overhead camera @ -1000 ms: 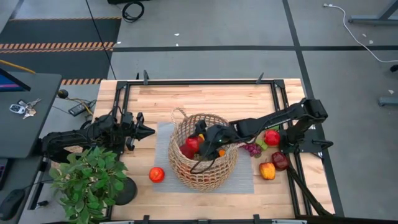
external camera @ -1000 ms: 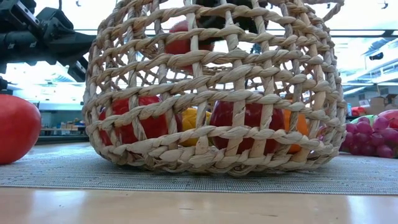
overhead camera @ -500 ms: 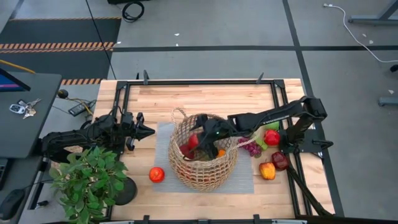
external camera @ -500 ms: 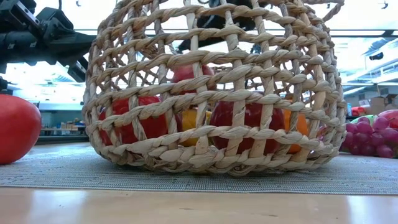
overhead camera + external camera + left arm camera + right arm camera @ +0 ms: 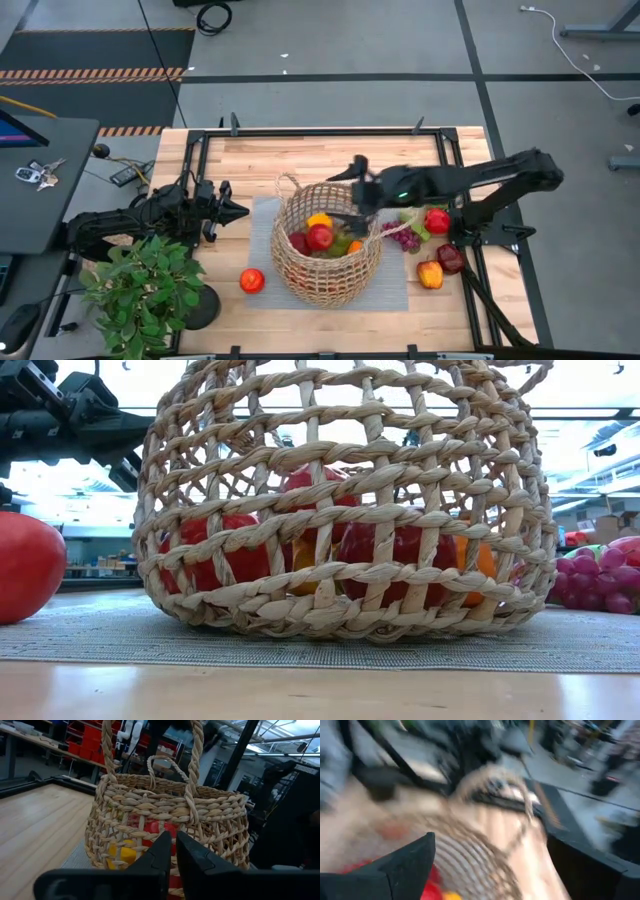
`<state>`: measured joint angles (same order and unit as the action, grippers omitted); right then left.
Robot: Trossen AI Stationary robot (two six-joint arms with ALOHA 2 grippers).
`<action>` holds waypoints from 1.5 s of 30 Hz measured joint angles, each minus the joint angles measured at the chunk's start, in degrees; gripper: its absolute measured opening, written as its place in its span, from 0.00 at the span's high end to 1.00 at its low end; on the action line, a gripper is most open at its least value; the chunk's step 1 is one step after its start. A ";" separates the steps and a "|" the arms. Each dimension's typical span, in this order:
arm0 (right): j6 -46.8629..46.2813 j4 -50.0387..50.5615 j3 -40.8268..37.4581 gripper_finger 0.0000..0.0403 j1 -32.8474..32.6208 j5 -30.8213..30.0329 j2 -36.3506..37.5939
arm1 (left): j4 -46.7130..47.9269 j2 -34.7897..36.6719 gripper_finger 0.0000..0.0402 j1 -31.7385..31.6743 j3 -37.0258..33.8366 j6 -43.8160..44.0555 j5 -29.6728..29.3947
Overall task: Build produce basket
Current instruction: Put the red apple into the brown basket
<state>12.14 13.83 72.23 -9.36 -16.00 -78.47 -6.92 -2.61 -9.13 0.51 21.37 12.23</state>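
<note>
Right tool empty above the wicker basket's rim

Fingers spread, holding nothing; red apple rests inside the basket at bench centre. Left tool waits at nine o'clock, shut, empty.

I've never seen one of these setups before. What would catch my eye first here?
Most striking is the big wicker basket at the table's middle, already holding produce such as a red apple. The right pincer hangs open and empty above the basket's far rim, while the left pincer waits shut beside the basket. More produce lies outside: a red apple to the left of the basket and purple grapes on its right.
</note>
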 joint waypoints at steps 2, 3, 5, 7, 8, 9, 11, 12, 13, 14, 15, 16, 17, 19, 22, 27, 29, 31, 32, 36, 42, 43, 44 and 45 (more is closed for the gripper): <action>-4.02 -0.01 0.06 0.06 -0.49 7.09 3.59 | 0.02 0.00 0.91 -0.01 0.00 0.04 0.00; -6.49 0.15 0.11 0.06 -0.77 11.64 5.07 | 0.00 0.00 0.91 -0.01 -0.01 0.03 -0.01; -11.88 1.46 0.11 0.07 -1.62 20.84 7.58 | 0.02 0.00 0.92 0.00 -0.01 0.03 0.00; -18.41 4.20 0.11 0.08 -3.11 26.74 9.43 | 0.00 0.00 0.92 -0.02 0.00 0.02 0.00; -21.66 6.02 0.11 0.09 -4.20 27.90 10.10 | 0.02 0.00 0.93 -0.01 -0.02 0.00 0.00; -25.08 8.12 0.11 0.10 -5.62 27.87 10.69 | 0.01 0.00 0.93 -0.01 0.00 0.02 0.00; -31.98 13.30 0.11 0.11 -9.12 25.18 11.27 | 0.00 0.00 0.93 0.00 -0.02 0.03 0.00; -35.36 16.18 0.11 0.12 -11.25 23.46 11.31 | 0.01 0.00 0.93 -0.01 -0.02 0.00 0.00; -38.85 19.37 0.11 0.13 -13.22 21.72 11.29 | 0.01 0.00 0.93 -0.01 0.00 0.03 -0.01; -42.92 22.95 0.11 0.13 -15.15 20.32 11.08 | 0.00 0.01 0.92 -0.01 -0.01 0.04 0.00; -46.82 26.73 0.11 0.14 -16.95 19.41 10.72 | 0.01 0.01 0.92 -0.01 0.00 0.04 0.00; -50.78 30.41 0.10 0.14 -18.72 18.61 10.10 | 0.02 0.00 0.92 -0.02 -0.02 0.00 0.00; -54.77 33.43 0.08 0.14 -20.33 17.99 9.31 | 0.00 0.00 0.91 -0.02 -0.02 0.02 0.00; -62.03 38.32 0.00 0.14 -23.12 17.06 7.46 | 0.02 0.00 0.91 -0.02 -0.02 0.03 0.00; -70.78 45.00 0.00 0.14 -26.49 15.35 4.79 | 0.00 0.00 0.92 -0.02 -0.02 0.04 0.00; -84.77 59.37 -2.98 0.14 -31.76 8.85 1.24 | 0.01 0.00 0.93 -0.01 -0.01 0.03 -0.01; -89.59 59.04 -5.67 0.14 -34.19 5.81 1.14 | 0.00 0.00 0.93 -0.02 -0.02 0.04 0.00; -94.01 57.00 -8.43 0.13 -36.28 3.02 1.55 | 0.00 0.00 0.92 -0.01 0.00 0.03 0.00; -96.13 56.23 -9.58 0.13 -37.18 2.16 1.62 | 0.00 0.00 0.92 -0.01 -0.01 0.01 0.00; -104.62 54.68 -14.92 0.10 -40.29 2.24 1.61 | 0.00 0.00 0.91 -0.02 -0.02 0.00 0.00; -114.58 49.87 -21.71 0.05 -42.15 5.57 1.61 | 0.00 0.00 0.92 -0.01 -0.02 0.04 0.00; -115.70 49.68 -22.15 0.04 -42.37 5.58 1.59 | 0.00 0.00 0.93 -0.01 0.00 0.02 0.00; -116.83 49.69 -22.49 0.04 -42.50 5.56 1.54 | 0.00 0.00 0.93 -0.02 0.00 0.02 0.00; -117.98 50.31 -22.71 0.04 -42.48 5.58 1.14 | 0.00 0.00 0.93 -0.02 -0.02 0.04 0.00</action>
<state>-105.84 64.13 49.51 -51.83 -10.41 -77.33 -6.92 -2.61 -9.15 0.49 21.41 12.23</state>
